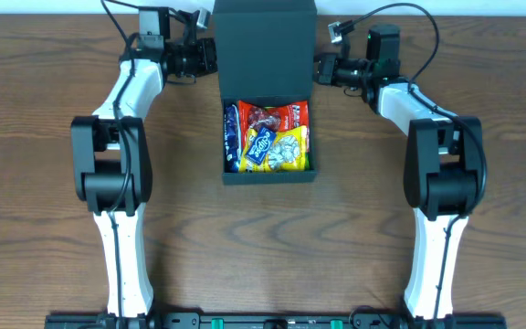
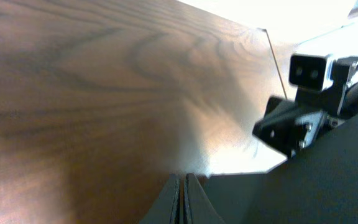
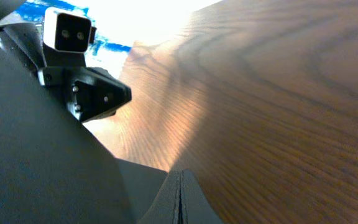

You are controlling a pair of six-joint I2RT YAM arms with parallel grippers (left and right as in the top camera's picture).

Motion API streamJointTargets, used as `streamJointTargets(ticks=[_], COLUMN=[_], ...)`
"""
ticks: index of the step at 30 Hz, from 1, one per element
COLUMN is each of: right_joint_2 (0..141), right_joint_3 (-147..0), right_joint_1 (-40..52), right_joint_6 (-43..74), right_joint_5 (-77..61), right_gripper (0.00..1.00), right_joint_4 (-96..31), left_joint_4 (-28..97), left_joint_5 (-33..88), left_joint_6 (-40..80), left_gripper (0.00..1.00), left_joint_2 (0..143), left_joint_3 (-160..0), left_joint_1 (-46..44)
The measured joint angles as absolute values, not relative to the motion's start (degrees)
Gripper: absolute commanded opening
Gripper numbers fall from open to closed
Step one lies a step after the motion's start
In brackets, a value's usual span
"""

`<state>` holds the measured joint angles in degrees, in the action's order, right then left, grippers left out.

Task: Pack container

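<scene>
Okay, overhead: container (image 1: 268, 176) mid-table with snacks (image 1: 268, 137) in and lid (image 1: 265, 41) up; left gripper (image 1: 213, 57) and right gripper (image 1: 320, 68) flank it.
Left wrist: fingers (image 2: 169, 202) pressed together, empty.
Right wrist: fingers (image 3: 173, 202) likewise.
Fold the lid down evenly from both sides.

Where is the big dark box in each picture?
Overhead: the container sits at the top middle, open.
Left wrist: the container is the dark surface filling the lower right corner.
Right wrist: the container is the dark surface filling the left side.
Shared landmark: the brown wooden table shows in all three.
</scene>
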<state>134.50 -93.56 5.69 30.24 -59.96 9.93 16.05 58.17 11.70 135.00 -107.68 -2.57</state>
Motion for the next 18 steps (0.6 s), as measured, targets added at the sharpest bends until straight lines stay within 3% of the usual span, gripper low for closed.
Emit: streamJointTargets(ticks=[4,9,18], right_joint_2=[131.02,124.77,119.81], right_joint_3=[-93.58,-93.86,-93.91], right_joint_1=[5.72,5.76,5.74], right_joint_6=[26.92,17.74,2.24], right_joint_5=[-61.39,-61.41,-49.82], right_gripper=[0.02,0.02,0.01], right_joint_4=[4.56,-10.81,-31.66], left_joint_4=[22.74,31.68,48.34], left_joint_5=[58.52,58.52,50.83], left_joint_6=[6.31,-2.68,-14.06], left_gripper=[0.05,0.06,0.06], left_joint_2=[130.32,123.13,117.56], left_joint_3=[-107.68,-107.85,-108.05], left_joint_1=[-2.57,-2.66,-2.68])
